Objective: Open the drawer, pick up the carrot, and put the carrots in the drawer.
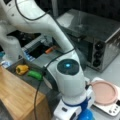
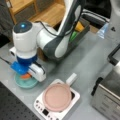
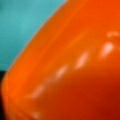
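The carrot (image 3: 75,75) fills the wrist view, bright orange and glossy, held in my gripper over a teal plate (image 3: 22,30). In a front view my gripper (image 2: 26,72) hangs straight down over that teal plate (image 2: 23,84), and a sliver of the carrot (image 2: 25,76) shows under the hand. The fingers are in view below the wrist. The drawer (image 1: 12,67) stands pulled out from the bamboo-topped cabinet (image 1: 17,95), with a yellow-orange pepper (image 1: 22,69) and a green vegetable (image 1: 35,74) inside. It also shows as the drawer (image 2: 83,32) behind my arm.
A steel toaster oven (image 1: 100,37) stands at the right in both front views. A pink dish (image 2: 57,97) rests on a white induction cooker close to the teal plate. My arm's elbow (image 1: 68,75) hangs over the table beside the drawer.
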You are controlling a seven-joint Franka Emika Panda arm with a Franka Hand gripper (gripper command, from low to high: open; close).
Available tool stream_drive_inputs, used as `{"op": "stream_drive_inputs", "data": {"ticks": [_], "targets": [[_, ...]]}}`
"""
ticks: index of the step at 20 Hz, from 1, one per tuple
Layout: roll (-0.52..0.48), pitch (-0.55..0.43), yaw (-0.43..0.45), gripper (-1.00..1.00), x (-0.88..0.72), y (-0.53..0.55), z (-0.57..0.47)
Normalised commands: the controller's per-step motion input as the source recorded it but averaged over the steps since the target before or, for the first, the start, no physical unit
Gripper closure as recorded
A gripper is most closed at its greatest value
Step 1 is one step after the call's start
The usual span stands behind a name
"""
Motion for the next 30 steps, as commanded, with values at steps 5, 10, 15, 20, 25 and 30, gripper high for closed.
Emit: {"op": "stream_drive_inputs", "data": {"ticks": [5, 10, 15, 20, 25, 30], "targets": [[0.071, 0.133, -0.111, 1.00, 0.04, 0.15, 0.28], [0.061, 0.124, -0.132, 1.00, 0.02, 0.15, 0.20], [0.052, 0.106, -0.150, 1.00, 0.00, 0.13, 0.15], [0.042, 0.110, -0.157, 1.00, -0.04, 0.15, 0.20], [0.037, 0.108, -0.142, 1.00, -0.06, 0.20, 0.24], [0.061, 0.057, -0.139, 1.00, -0.05, 0.20, 0.17]]}}
